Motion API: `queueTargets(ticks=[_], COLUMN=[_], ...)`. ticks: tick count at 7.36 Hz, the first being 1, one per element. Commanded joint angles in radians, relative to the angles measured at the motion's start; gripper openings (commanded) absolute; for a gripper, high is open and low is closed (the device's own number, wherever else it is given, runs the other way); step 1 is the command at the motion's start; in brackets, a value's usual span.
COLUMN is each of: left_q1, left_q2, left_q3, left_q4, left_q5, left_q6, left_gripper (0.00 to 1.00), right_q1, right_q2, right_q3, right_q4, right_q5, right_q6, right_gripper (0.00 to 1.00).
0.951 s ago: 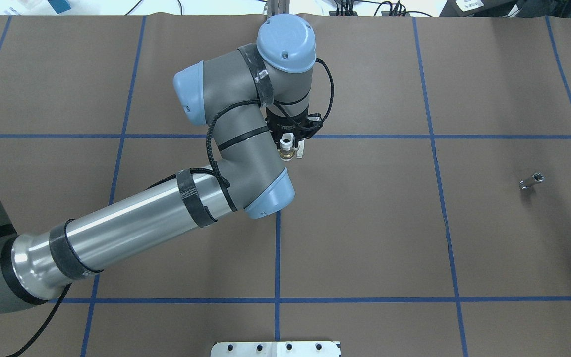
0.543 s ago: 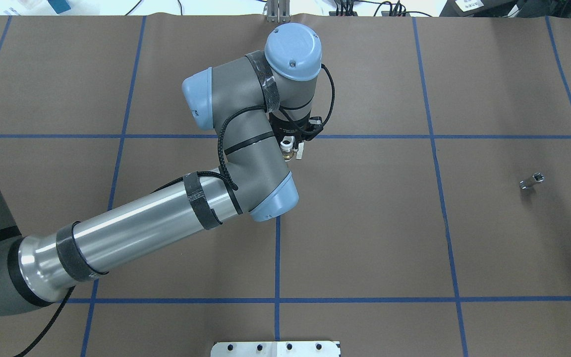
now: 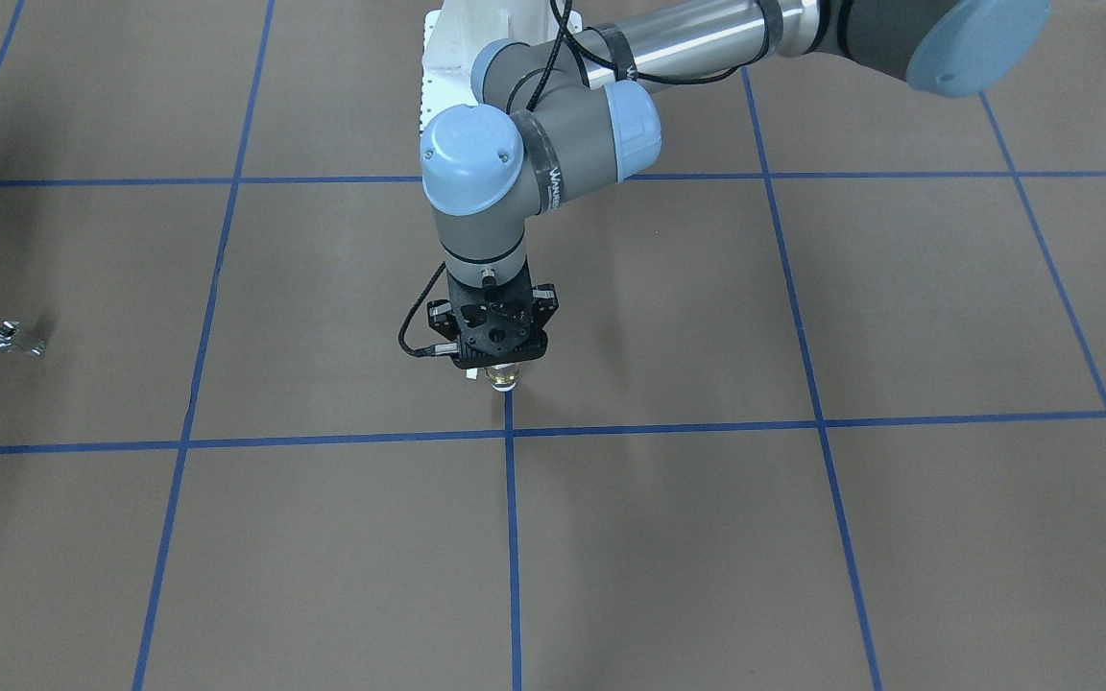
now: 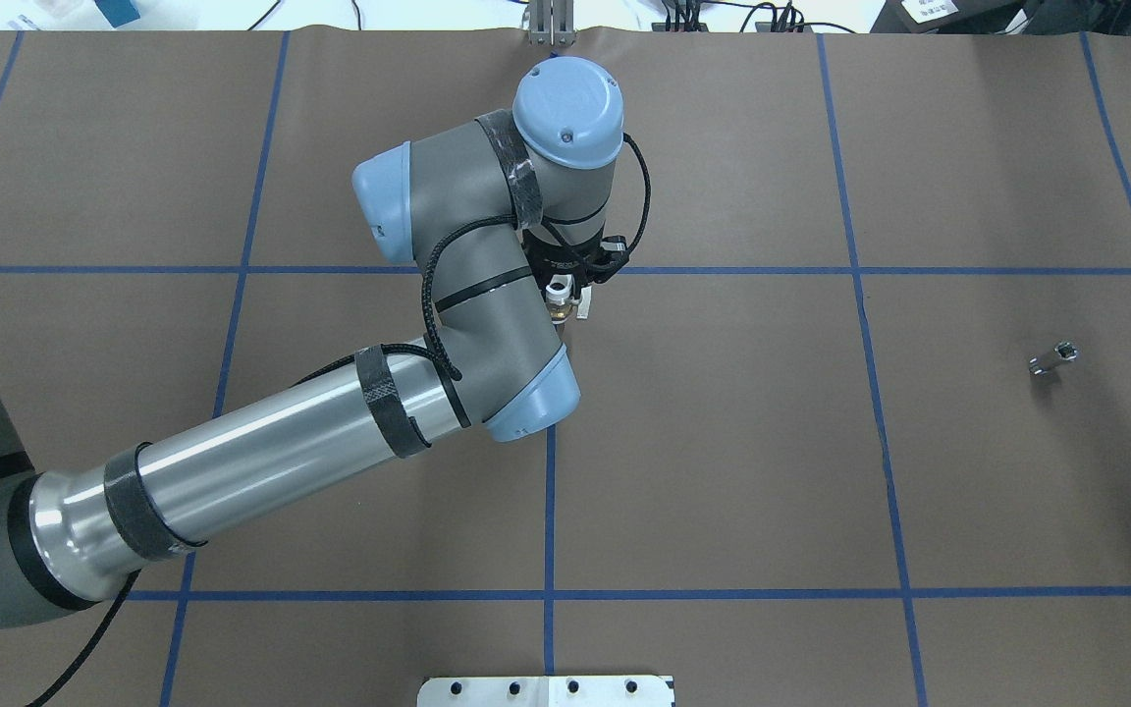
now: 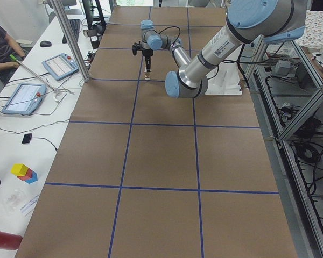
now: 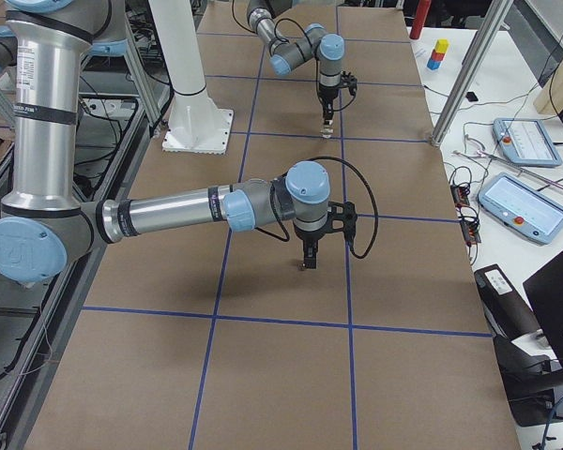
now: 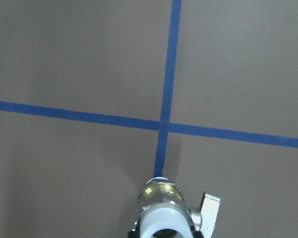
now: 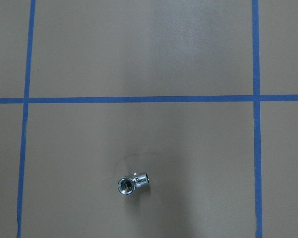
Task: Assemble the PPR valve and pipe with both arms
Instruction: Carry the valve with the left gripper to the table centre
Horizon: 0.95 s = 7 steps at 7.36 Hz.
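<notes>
Over the last half second the left arm (image 4: 467, 285) has lowered its wrist a little, carrying the PPR valve (image 4: 558, 298) along; the pipe (image 4: 1053, 359) has not stirred. In the overhead view the left claw (image 4: 567, 285) is clamped on the valve, just beside a crossing of the blue tape lines (image 4: 723, 270), and the pipe lies well apart on the desk (image 4: 723, 471), far right. Front-facing: the left claw (image 3: 498, 363) points straight down with the valve (image 3: 502, 380) peeping out below; the pipe (image 3: 11, 338) lies far off at the view's left. Exterior left: the valve (image 5: 147, 77) hangs at the claw's tip. Left wrist: the valve (image 7: 161, 210) shows its white collar nearest, brass beyond, lever at right; whether it touches the desk I cannot tell. Right wrist: the pipe (image 8: 131, 184) lies on the desk, seen from above. Exterior right: the right claw (image 6: 309, 261) hangs over the desk, and how far open it is I cannot tell
</notes>
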Motion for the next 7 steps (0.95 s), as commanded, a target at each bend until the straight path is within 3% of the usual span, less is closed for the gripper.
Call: queueTargets(ticks=[1,2,3,7], left_q1=[0.002,0.000,0.000,0.002], left_q2=[0.013,0.033,0.038,0.030], left_q3=[-0.003,-0.005,-0.006,-0.013], left_q4=[-0.015,-0.041,-0.046,-0.045], left_q5=[0.000,0.000,0.000,-0.003], left_q6=[-0.007,-0.007,-0.007,-0.010], left_gripper=[0.00,0.00,0.06,0.06], right_q1=[0.000,0.000,0.000,0.000], right_q2=[-0.005,-0.005,-0.005,-0.006], right_q3=[-0.003,-0.001,-0.001,-0.001], right_q4=[0.017,0.017,0.017,0.020], right_q5=[0.000,0.000,0.002,0.002], right_q6=[0.011,0.011,0.011,0.013], right_gripper=[1.00,1.00,1.00,1.00])
